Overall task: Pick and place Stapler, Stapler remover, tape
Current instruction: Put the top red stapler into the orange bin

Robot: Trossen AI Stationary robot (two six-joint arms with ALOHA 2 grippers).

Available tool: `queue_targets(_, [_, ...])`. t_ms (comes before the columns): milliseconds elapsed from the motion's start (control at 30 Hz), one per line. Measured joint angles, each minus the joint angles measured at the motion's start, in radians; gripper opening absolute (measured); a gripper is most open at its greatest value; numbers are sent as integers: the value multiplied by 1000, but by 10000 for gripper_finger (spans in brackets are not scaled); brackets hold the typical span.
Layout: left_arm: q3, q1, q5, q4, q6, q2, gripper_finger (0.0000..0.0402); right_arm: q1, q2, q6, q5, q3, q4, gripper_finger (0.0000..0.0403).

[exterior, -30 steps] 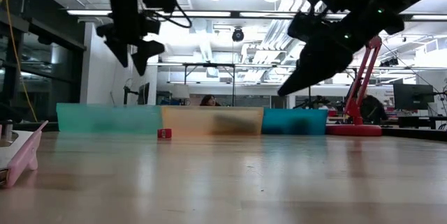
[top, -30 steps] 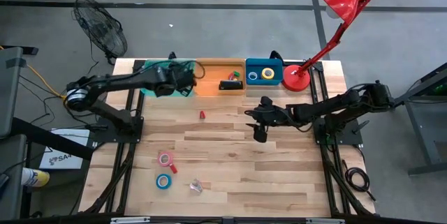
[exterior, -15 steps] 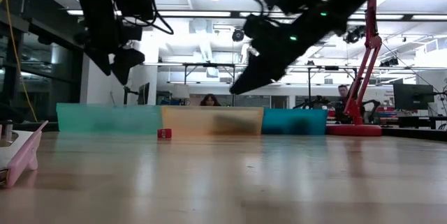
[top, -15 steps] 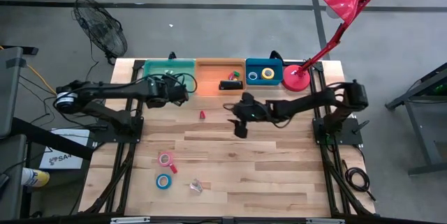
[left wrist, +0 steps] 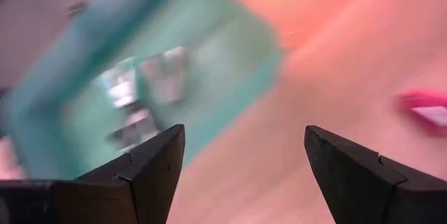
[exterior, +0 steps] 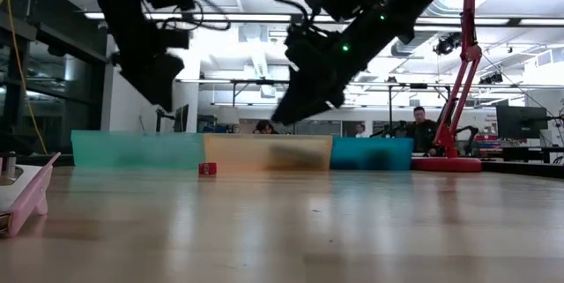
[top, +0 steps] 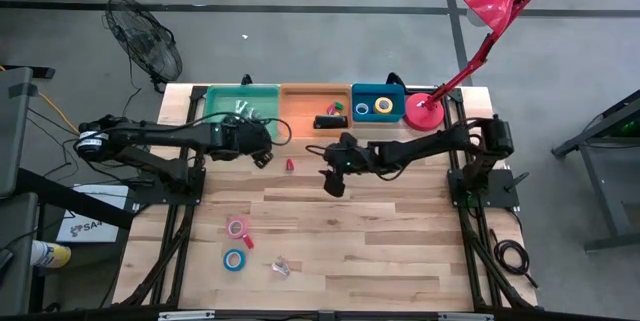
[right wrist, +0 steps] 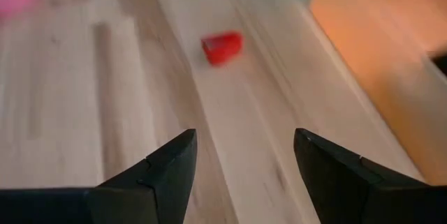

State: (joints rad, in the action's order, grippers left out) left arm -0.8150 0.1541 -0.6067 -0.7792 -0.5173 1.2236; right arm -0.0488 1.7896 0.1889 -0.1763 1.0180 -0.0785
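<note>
The right gripper (top: 333,183) hangs above the table (top: 400,251) near the middle of its far half, fingers apart and holding nothing. In the right wrist view the two dark fingers (right wrist: 160,175) stand well separated over bare wood. The small red object (top: 290,164), apparently the staple remover, lies on the table at about 10 o'clock from this gripper, near but not touching it.

The left gripper (top: 262,156) hovers just in front of the green tray (top: 212,96), fingers spread wide and empty; the left wrist view shows both fingertips (left wrist: 157,161) apart. The red object lies at about 4 o'clock from this gripper, just beside it.

The stapler (top: 326,121) rests inside the orange tray (top: 290,96), at about 12 o'clock from the right gripper and well apart from it.

A yellow tape roll (top: 383,107) and a white tape roll (top: 361,112) sit in the blue tray (top: 378,88), at about 1 o'clock from the right gripper. A pink tape roll (top: 237,227) and a light blue tape roll (top: 233,260) lie on the near left of the table, at about 7 o'clock from the right gripper, well apart from both grippers.
</note>
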Motion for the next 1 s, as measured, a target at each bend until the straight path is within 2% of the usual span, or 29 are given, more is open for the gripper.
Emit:
queue_targets(100, [0, -5, 112, 106, 2, 0, 289, -2, -16, 71, -10, 0, 118, 231])
queue_targets(200, [0, -4, 230, 194, -103, 13, 289, -2, -23, 138, -56, 0, 247, 231])
queue_targets(267, [0, -5, 257, 225, -170, 26, 289, -1, -25, 170, -113, -1, 334, 231])
queue_targets(567, [0, -7, 291, 265, -403, 161, 289, -3, -25, 335, -279, -2, 657, 231])
queue_targets(700, [-1, -45, 278, 307, -469, 240, 289, 10, -26, 353, -296, -2, 703, 231])
queue_targets(867, [0, -117, 212, 336, -593, 312, 289, 35, -26, 348, -333, -2, 746, 231])
queue_targets(1000, [-2, -165, 149, 371, -683, 345, 289, 45, -44, 338, -342, -52, 742, 231])
